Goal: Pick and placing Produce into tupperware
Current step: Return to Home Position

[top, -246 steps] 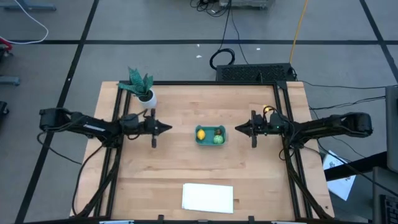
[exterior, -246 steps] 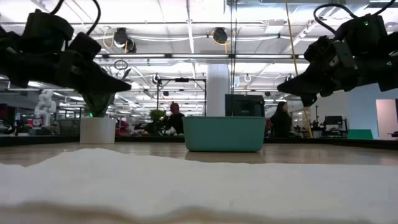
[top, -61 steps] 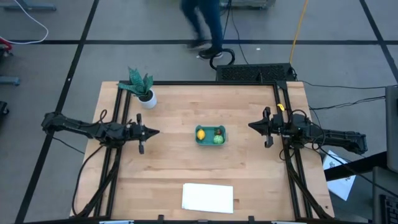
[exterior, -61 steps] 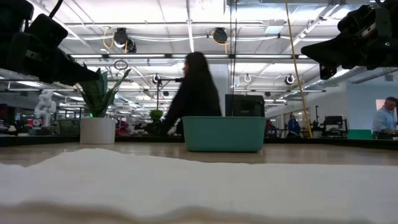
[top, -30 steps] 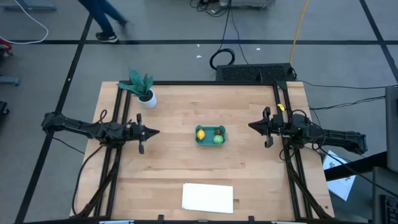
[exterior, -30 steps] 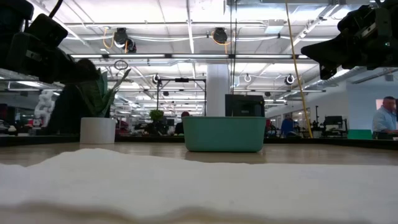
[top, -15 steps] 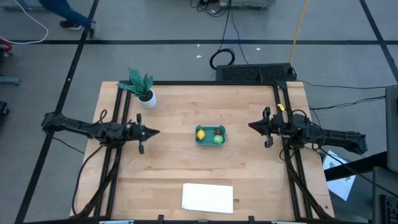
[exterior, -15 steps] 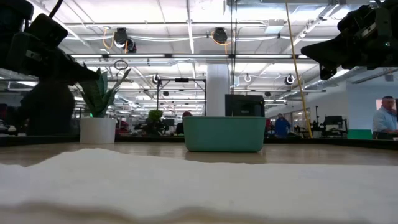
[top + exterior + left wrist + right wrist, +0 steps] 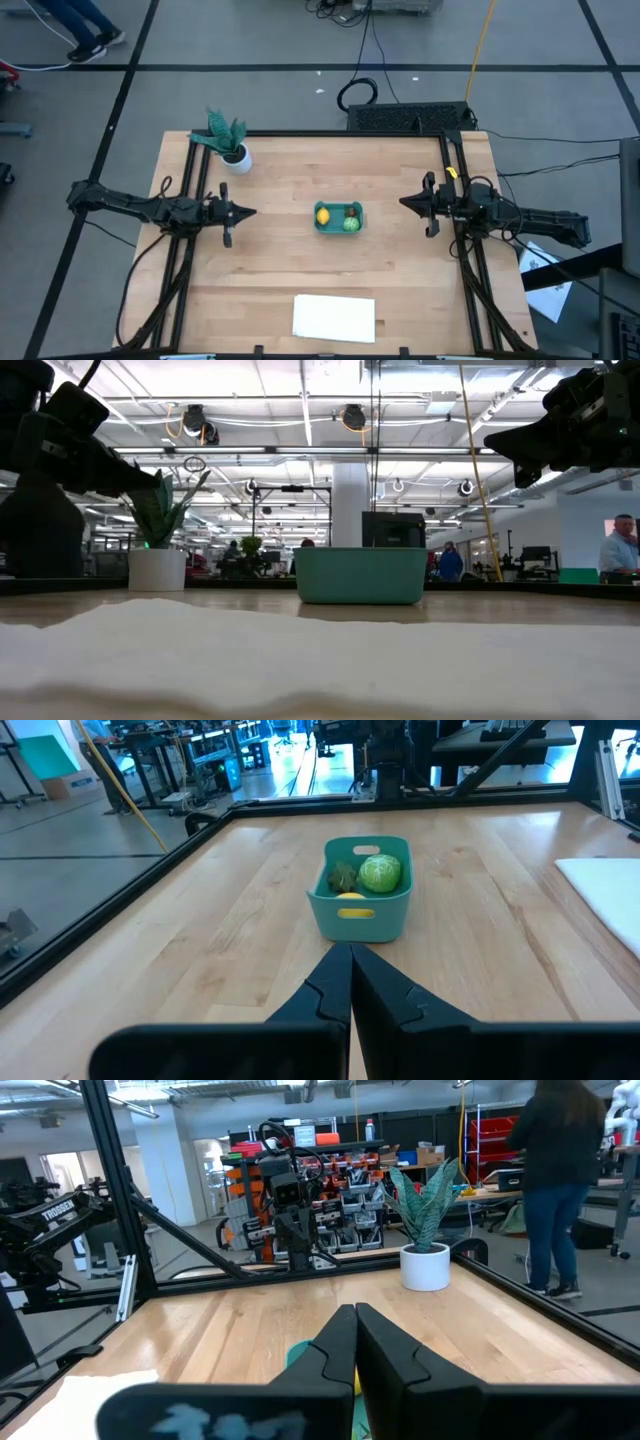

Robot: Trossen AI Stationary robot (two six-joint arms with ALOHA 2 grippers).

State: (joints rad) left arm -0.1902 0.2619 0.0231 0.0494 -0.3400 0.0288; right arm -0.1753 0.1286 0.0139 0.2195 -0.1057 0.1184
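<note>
The teal tupperware [image 9: 339,217] sits at the table's middle and holds the yellow lemon-like piece [image 9: 323,215], the round green one [image 9: 351,224] and a small dark reddish one [image 9: 352,211]. In the left wrist view the tub [image 9: 362,902] shows the green ball [image 9: 380,873], the yellow piece [image 9: 350,897] and the small dark one [image 9: 343,877]. My left gripper [image 9: 250,212] hovers shut to the tub's left, my right gripper [image 9: 404,203] shut to its right; both touch nothing. The right wrist view shows only a sliver of the tub [image 9: 298,1352].
A potted green plant in a white pot [image 9: 231,145] stands at the far left corner. A flat white sheet [image 9: 334,317] lies by the near edge. A person [image 9: 556,1190] stands beyond the table's left side. Bare wood surrounds the tub.
Both arms have moved a little; the tub has kept still. A person beyond the far edge has walked away toward the left.
</note>
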